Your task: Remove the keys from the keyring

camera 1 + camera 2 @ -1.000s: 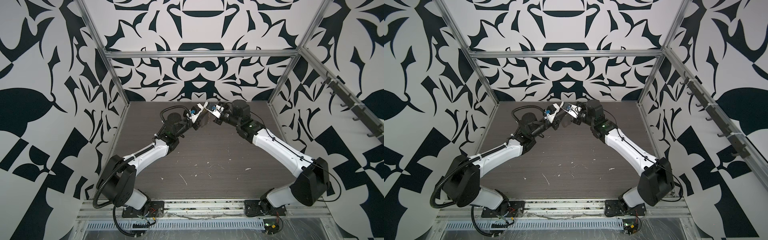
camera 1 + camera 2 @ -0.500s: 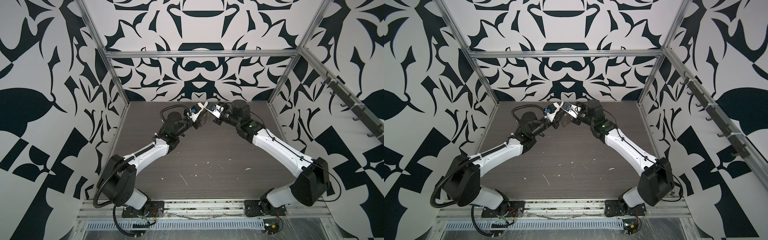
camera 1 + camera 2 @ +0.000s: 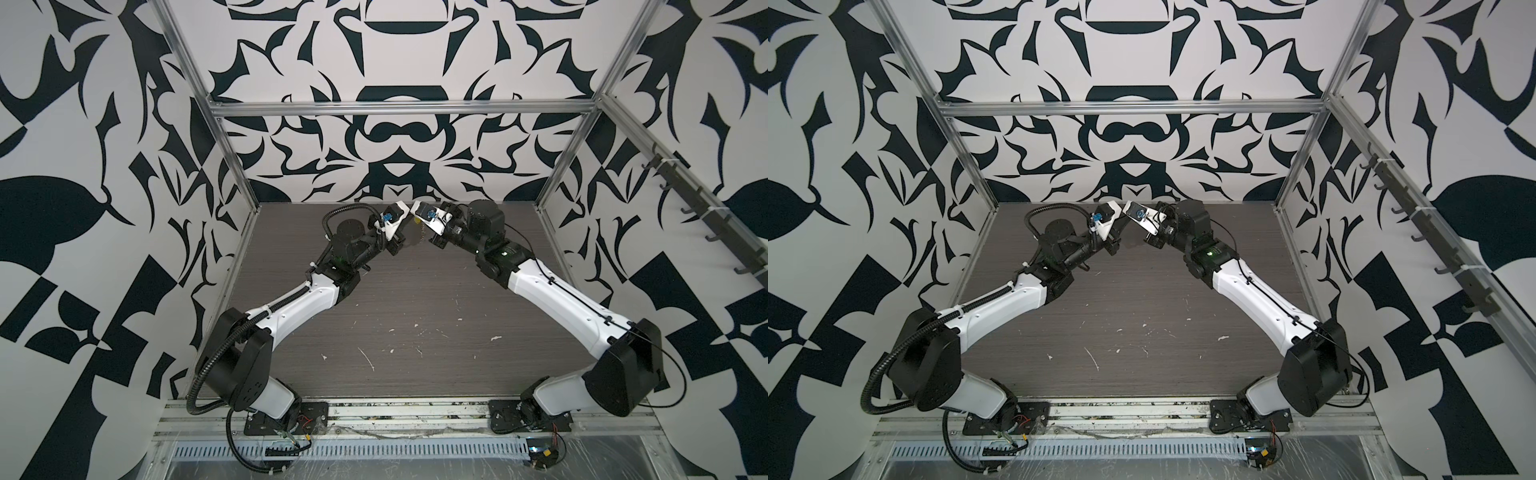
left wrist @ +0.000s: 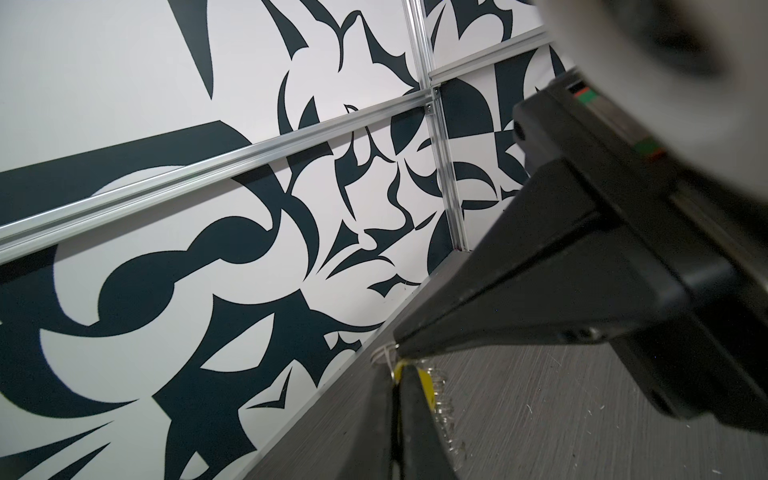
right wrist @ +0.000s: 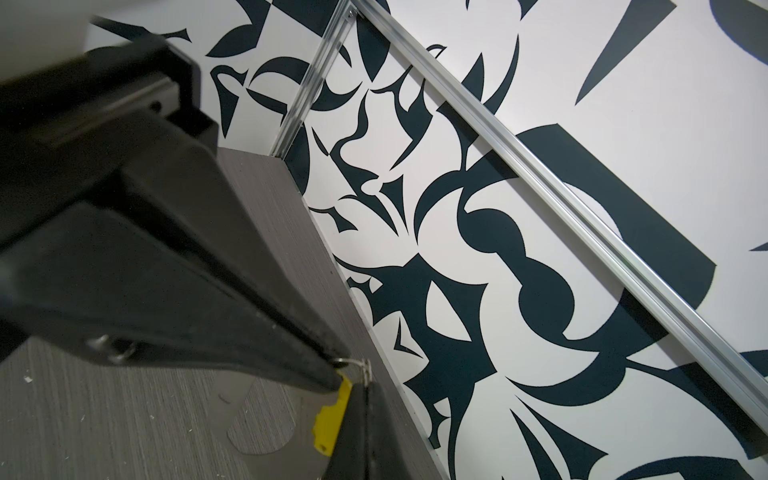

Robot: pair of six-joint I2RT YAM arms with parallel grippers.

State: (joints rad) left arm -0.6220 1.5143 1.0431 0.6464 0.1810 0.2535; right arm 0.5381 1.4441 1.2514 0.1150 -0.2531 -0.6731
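Both grippers meet in the air above the back middle of the table. My left gripper point(image 4: 398, 368) is shut on the keys, and their yellow tag point(image 4: 424, 383) shows between and beside its fingers. My right gripper point(image 5: 365, 384) is shut on the keyring, with a silver ring point(image 5: 365, 368) pinched at its fingertips. The tag point(image 5: 332, 417) lies along those fingers. A row of small silver rings point(image 4: 445, 405) hangs under the tag. In a top view the tag point(image 3: 415, 222) sits between the left gripper point(image 3: 406, 225) and the right gripper point(image 3: 425, 227). The key blade and the strap are hidden.
The patterned back wall point(image 3: 390, 149) and its aluminium frame bar point(image 3: 399, 109) stand close behind the grippers. Several white scraps point(image 3: 368, 359) lie on the dark wood-grain table point(image 3: 415, 299) nearer the front. A rail of hooks point(image 3: 702, 208) runs along the right wall.
My left gripper's jaws have closed onto the yellow tag. Both arms have stayed almost where they were, and the right gripper has kept its grip.
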